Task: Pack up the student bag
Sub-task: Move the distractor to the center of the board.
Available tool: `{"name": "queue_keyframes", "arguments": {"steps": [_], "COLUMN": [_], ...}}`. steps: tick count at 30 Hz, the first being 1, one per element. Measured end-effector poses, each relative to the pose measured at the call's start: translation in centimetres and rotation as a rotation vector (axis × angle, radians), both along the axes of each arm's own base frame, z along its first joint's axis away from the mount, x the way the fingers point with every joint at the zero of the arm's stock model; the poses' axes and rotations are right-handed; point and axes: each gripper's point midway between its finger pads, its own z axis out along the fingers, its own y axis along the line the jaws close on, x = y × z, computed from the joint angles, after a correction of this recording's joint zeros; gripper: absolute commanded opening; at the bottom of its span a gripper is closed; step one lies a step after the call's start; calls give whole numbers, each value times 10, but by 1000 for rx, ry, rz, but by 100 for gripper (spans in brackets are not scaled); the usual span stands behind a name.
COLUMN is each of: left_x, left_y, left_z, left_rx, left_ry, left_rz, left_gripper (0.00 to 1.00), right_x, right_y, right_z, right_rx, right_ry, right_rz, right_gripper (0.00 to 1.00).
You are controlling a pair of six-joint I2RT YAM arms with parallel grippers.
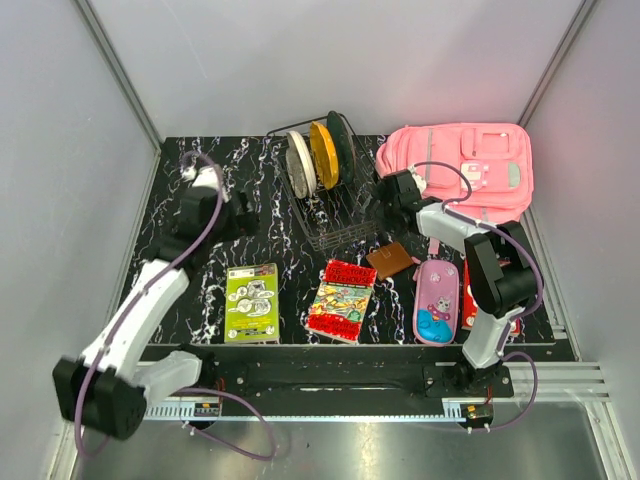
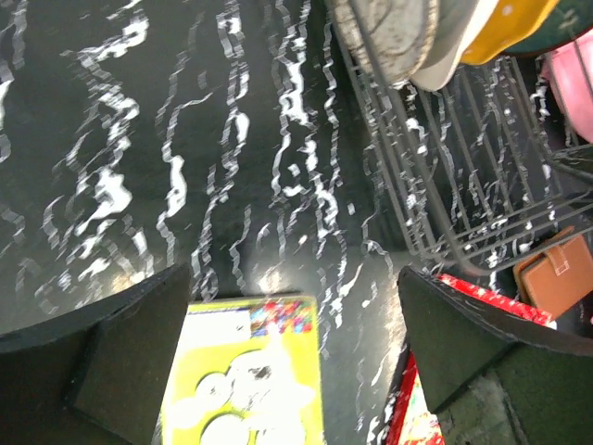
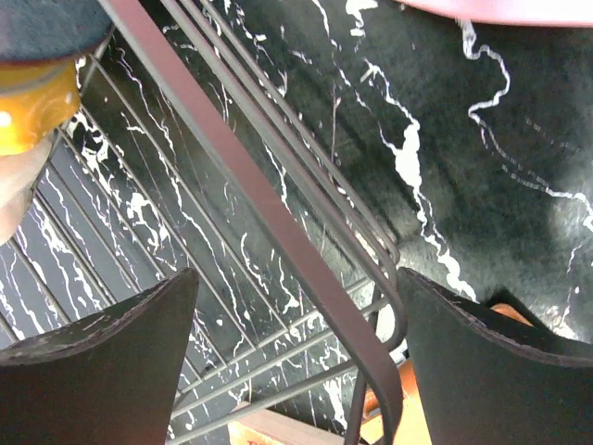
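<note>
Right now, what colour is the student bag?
Pink. The student bag shows best in the top external view, at the table's far right.

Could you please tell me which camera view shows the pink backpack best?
The top external view: nearly the whole pink backpack shows there. The right wrist view catches only a pink sliver at its top edge, the left wrist view a scrap at its right edge.

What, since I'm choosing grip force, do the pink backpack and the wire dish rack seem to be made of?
The student bag looks like soft, matte pink fabric: rounded, puffy pockets. The dish rack looks like thin metal rods with a dark, slightly shiny coating, paint or plastic I cannot tell; the right wrist view shows bent rods catching light.
</note>
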Motion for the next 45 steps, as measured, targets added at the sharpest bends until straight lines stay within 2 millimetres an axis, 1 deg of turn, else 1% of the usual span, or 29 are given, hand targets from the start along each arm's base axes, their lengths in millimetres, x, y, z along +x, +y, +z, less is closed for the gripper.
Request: {"name": "queue_keyframes", "arguments": {"steps": [2,4,6,9,10,11,14,16,18,20,23,27,30,34,37,42,44,45], "left_x": [22,41,64,103,119,127,175,196,209,220,241,276,303,323,331,334,331,329], "left_y": [-22,-37,-51,-59,-63,-64,-72,-74,-71,-62,-39,-17,-16,-24,-30,-29,-25,-22], "left_z": [-1,-4,-8,-14,-16,-18,-24,-31,-42,-52,-61,-60,-58,-68,-79,-98,-105,-108], "left_rx": [-1,2,9,24,31,34,57,65,73,78,79,85,90,97,98,118,124,124], "left_ry": [13,25,36,36,37,38,29,19,31,45,55,32,-3,-11,-2,41,67,80], "left_rz": [-36,-57,-63,-39,-29,-25,11,30,47,72,124,168,168,145,124,112,117,121], "left_gripper": [99,99,99,99,99,99,99,99,99,99,99,99,99,99,99,99,99,95], "right_x": [5,7,8,9,8,7,4,2,2,0,-3,-8,-11,-16,-23,-25,-23,-21], "right_y": [-1,-1,-2,-1,-1,-1,0,1,2,3,4,7,9,11,14,20,21,22], "right_z": [3,7,9,10,10,10,8,8,9,12,15,25,28,28,28,31,32,32], "right_rx": [-20,-33,-45,-53,-54,-55,-54,-46,-39,-32,-22,5,20,47,82,117,120,120], "right_ry": [-17,-24,-27,-32,-30,-26,-15,-8,-8,-9,-8,-12,-10,3,16,22,22,21], "right_rz": [11,21,32,45,52,55,63,72,76,81,88,104,107,108,102,99,96,94], "right_gripper": [93,94,95,96,96,96,97,97,97,97,97,98,98,98,98,100,100,100]}}
